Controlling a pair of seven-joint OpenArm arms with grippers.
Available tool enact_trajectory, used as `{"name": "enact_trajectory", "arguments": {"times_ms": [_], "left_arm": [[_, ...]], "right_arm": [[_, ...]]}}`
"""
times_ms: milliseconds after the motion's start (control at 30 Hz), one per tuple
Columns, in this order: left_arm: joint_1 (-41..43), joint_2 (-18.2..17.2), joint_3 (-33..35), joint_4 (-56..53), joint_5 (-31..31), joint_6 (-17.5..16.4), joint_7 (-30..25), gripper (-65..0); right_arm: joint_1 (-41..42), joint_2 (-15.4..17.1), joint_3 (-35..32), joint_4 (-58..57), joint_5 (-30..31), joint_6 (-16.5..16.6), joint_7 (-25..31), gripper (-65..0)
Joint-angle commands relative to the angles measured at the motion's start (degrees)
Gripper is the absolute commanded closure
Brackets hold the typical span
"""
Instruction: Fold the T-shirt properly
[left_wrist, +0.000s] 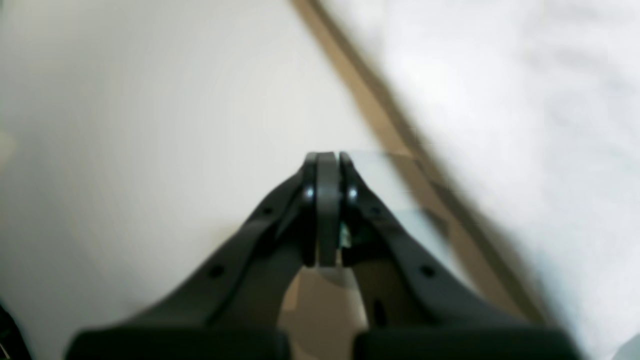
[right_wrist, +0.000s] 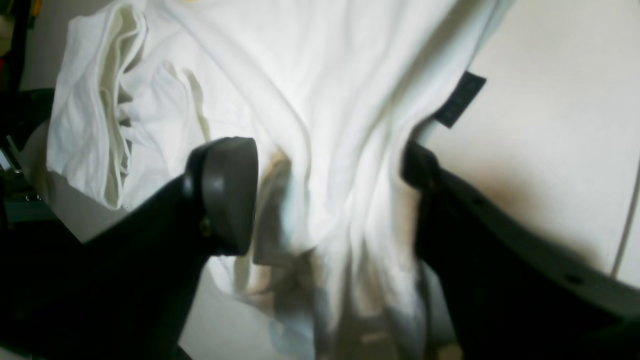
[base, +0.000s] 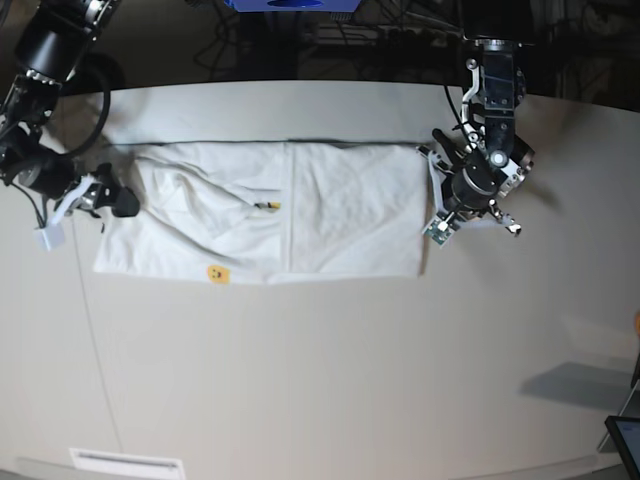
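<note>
The white T-shirt (base: 300, 210) lies flat on the table as a long folded rectangle, with small yellow print marks showing near its front edge. My right gripper (base: 118, 200) is at the shirt's left end. In the right wrist view that gripper (right_wrist: 325, 165) stands open with bunched white T-shirt (right_wrist: 320, 90) fabric between its fingers; the left pad (right_wrist: 227, 195) is just beside the cloth. A small black tag (right_wrist: 459, 99) hangs off the shirt's edge. My left gripper (base: 440, 215) sits at the shirt's right edge. Seen from its wrist, it (left_wrist: 327, 157) is shut on nothing over bare table, beside the T-shirt (left_wrist: 525, 100).
The pale table (base: 330, 370) extends toward the front edge. A white vent plate (base: 125, 463) sits at the front left, and a dark screen corner (base: 625, 440) at the far right. A thin dark seam (right_wrist: 627, 220) runs along the table.
</note>
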Motion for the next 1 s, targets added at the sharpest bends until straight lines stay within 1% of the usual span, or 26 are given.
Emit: {"name": "enact_trajectory", "arguments": {"times_ms": [0, 200, 233, 267, 300, 333, 433, 467, 533, 600, 667, 800, 900, 967], "left_arm": [[-0.7, -0.4, -0.2, 0.8, 0.1, 0.2, -0.5, 0.0], [-0.7, -0.4, -0.1, 0.8, 0.1, 0.2, -0.5, 0.0], [-0.7, -0.4, -0.1, 0.8, 0.1, 0.2, -0.5, 0.0], [-0.7, -0.4, -0.1, 0.8, 0.1, 0.2, -0.5, 0.0], [-0.7, -0.4, -0.1, 0.8, 0.1, 0.2, -0.5, 0.0], [-0.7, -0.3, -0.1, 0.8, 0.1, 0.2, -0.5, 0.0], [-0.7, -0.2, -0.1, 0.7, 0.1, 0.2, -0.5, 0.0], [-0.7, -0.2, -0.1, 0.7, 0.1, 0.2, -0.5, 0.0], [-0.7, -0.2, -0.1, 0.7, 0.1, 0.2, -0.5, 0.0], [-0.7, -0.2, -0.1, 0.7, 0.1, 0.2, -0.5, 0.0], [-0.7, -0.2, -0.1, 0.7, 0.1, 0.2, -0.5, 0.0], [-0.6, -0.1, 0.0, 0.4, 0.1, 0.2, -0.5, 0.0], [-0.6, 1.3, 0.0, -0.8, 0.1, 0.2, -0.5, 0.0], [-0.6, 1.4, 0.5, -1.4, 0.1, 0.2, -0.5, 0.0]], "right_arm": [[-0.7, 0.1, -0.4, -0.4, -4.5, -1.0, -4.9, -36.3], [-0.7, 0.1, -0.4, -0.4, -4.2, -1.0, -4.9, -35.8], [-0.7, 0.1, -0.4, -0.4, -4.2, -1.0, -4.8, -34.8], [-0.7, 0.1, -0.4, -0.4, -4.2, -1.0, -4.8, -32.5], [-0.7, 0.1, -0.4, -0.4, -4.2, -1.0, -4.8, -28.1], [-0.6, 0.1, -0.4, -0.4, -4.2, -1.0, -4.8, -22.2], [-0.5, 0.1, -0.4, -0.4, -4.2, -1.0, -4.8, -1.5], [-0.4, 0.1, -0.4, -0.4, -4.2, -1.0, -4.8, 0.0], [-0.4, 0.1, -0.4, -0.4, -4.3, -1.0, -4.8, -1.7], [-0.4, 0.1, -0.4, -0.4, -4.5, -1.0, -4.8, 0.0], [-0.4, 0.1, -0.5, 0.1, -4.6, -1.0, -4.8, 0.0], [-1.1, 0.1, -0.5, 6.9, -4.6, -1.0, -4.8, -0.1], [-1.6, 0.1, -0.5, 11.2, -4.2, -1.0, -4.8, -0.1], [-2.0, 0.1, -0.5, 13.1, -4.2, -2.6, -4.8, -0.1]]}}
